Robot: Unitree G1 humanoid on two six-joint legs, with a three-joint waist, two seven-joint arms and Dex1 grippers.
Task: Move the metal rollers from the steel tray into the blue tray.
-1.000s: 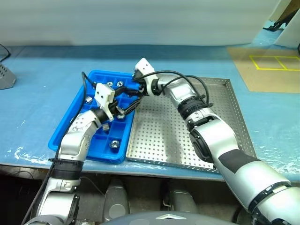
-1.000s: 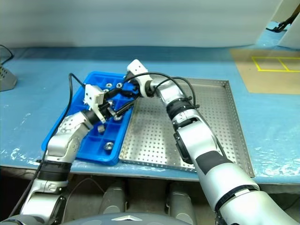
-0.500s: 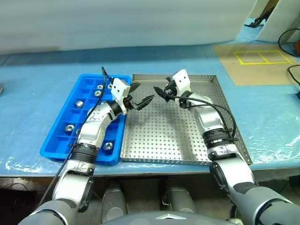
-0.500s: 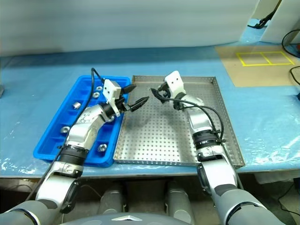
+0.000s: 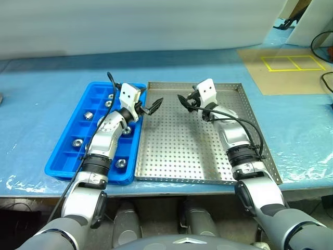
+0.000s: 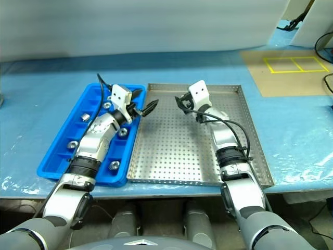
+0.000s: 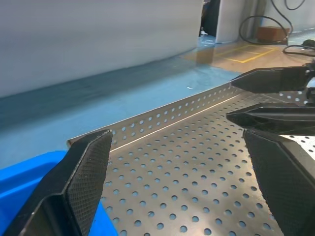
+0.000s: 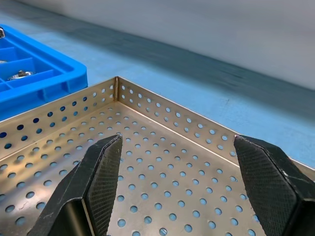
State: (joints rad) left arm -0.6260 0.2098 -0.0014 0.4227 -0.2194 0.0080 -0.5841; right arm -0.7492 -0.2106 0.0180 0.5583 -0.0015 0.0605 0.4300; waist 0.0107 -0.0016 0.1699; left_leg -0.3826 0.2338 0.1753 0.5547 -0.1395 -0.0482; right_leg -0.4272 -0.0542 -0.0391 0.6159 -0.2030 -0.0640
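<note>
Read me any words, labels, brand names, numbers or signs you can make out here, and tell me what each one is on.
No readable text: none on the blue tray, the steel tray or the metal rollers.
The one marking is a yellow outline of two boxes on the brown sheet beyond the steel tray; it holds no letters or numbers.
The white blocks on the left pincer and right pincer are blank.

bright blue tray (image 5: pixel 62 140), shiny silver rollers (image 5: pixel 76 142), silver steel tray (image 5: pixel 177 156) dotted with holes, light blue table cover (image 5: pixel 41 88)
</note>
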